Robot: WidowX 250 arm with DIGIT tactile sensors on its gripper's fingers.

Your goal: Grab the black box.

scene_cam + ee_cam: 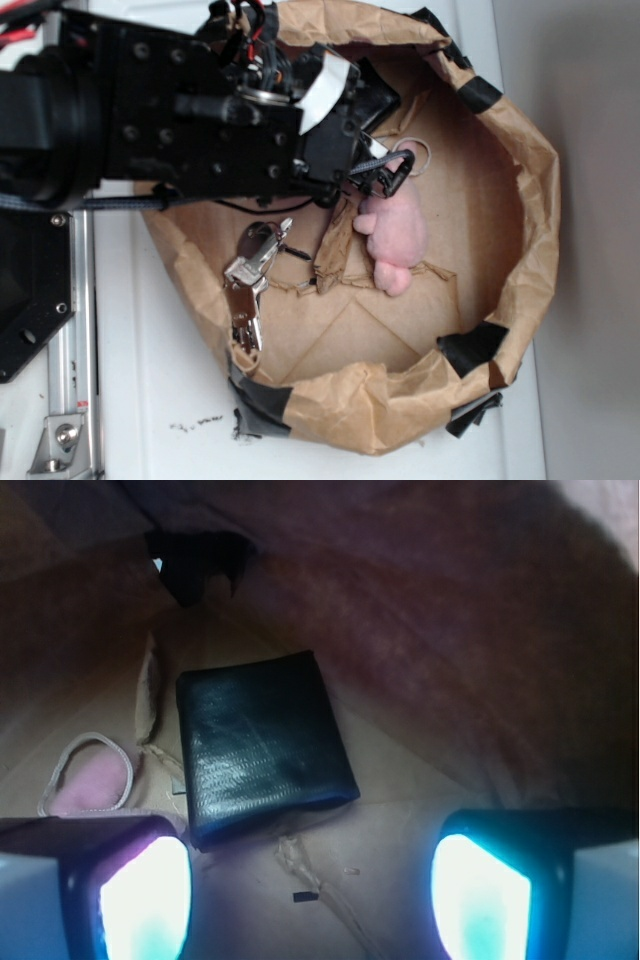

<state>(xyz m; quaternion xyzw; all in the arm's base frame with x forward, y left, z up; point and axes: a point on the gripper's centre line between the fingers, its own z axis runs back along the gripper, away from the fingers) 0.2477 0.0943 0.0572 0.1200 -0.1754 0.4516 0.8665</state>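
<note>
The black box (262, 742) lies flat on the brown paper floor in the wrist view, glossy and square, just ahead of my open gripper (312, 895). Its near edge sits close to the left fingertip (145, 895); the right fingertip (480, 895) stands well to its right. Nothing is between the jaws. In the exterior view the arm covers part of the box, so it is partly hidden there, and the gripper (385, 170) hangs low inside the paper bin (530, 200) beside the pink plush toy (395, 235).
A bunch of metal keys (250, 280) lies on the bin floor to the left. The pink plush and its cord loop (85, 780) lie left of the box. Crumpled paper walls with black tape patches (470, 345) ring the floor. A black tape patch shows on the far wall.
</note>
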